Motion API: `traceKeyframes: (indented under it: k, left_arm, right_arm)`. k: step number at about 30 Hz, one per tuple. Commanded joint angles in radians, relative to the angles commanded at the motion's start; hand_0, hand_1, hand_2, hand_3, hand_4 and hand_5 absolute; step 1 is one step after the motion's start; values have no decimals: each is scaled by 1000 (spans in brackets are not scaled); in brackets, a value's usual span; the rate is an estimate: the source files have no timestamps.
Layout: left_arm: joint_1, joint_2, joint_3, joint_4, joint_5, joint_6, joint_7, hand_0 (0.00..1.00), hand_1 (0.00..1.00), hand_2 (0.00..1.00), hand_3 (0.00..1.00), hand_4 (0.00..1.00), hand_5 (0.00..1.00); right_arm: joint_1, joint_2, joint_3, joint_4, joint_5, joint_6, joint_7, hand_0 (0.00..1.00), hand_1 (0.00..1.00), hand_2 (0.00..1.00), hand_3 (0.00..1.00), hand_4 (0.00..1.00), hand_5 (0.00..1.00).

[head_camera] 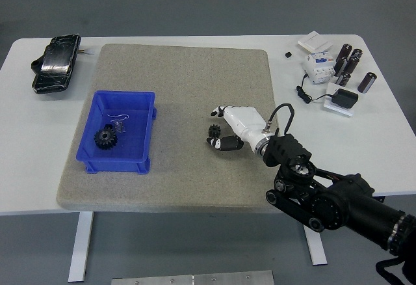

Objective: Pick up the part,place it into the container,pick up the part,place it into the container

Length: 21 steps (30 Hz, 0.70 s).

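My right hand (226, 127) is low over the grey mat (195, 70), a little right of the mat's centre, arm coming in from the table's (39, 142) near right corner. Fingers stretched forward, thumb spread opposite them. A small black gear (212, 130) sits on the mat right at the fingertips; I cannot tell whether the fingers actually grip it or only touch it.

Blue container (119, 132) stands near the mat's left edge, well apart from the hand. Inside it: a larger black gear (104, 137) toward the near left, and a small clear bag (121, 123) beside it.

Black pouch (55, 62) at the table's far left corner. Cluster of black cylinders (348, 64) and white electrical parts (316, 67) at the far right corner.
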Motion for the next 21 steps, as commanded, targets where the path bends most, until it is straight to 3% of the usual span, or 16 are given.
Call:
traceKeyframes:
  k: [1,2,7,8,14,21]
  left_arm:
    - [0,0,0,0,0,0,0,663,600,588,588,676,514]
    - [-1,0,1,0,0,0,-1,663,600,588,587,673,511]
    - [-1,0,6,0,-4,0,-3,663,600,588,587,673,511]
    - [-2,0,6,0,-4,0,-4,663,600,588,588,672,512]
    - [-3,-1,8,0,-4,-1,-6,663,600,589,588,674,514]
    - [-4,-2,11,0,-7,-1,-9,663,600,589,587,674,515]
  right_arm:
    - [0,1,-3,-1,1,0,0,602,572,660,724,790,430]
    - [0,1,-6,-3,2,-1,1,564,482,519,663,721,380]
    - [1,5,-19,-9,11,-11,6,564,482,519,663,721,380]
    - [1,6,-20,-10,14,-12,7,533,448,459,642,653,331]
    - [2,13,-25,-22,19,-26,15,503,434,429,623,620,295]
    - [2,16,-27,-36,20,-39,26,500,430,424,620,635,302]
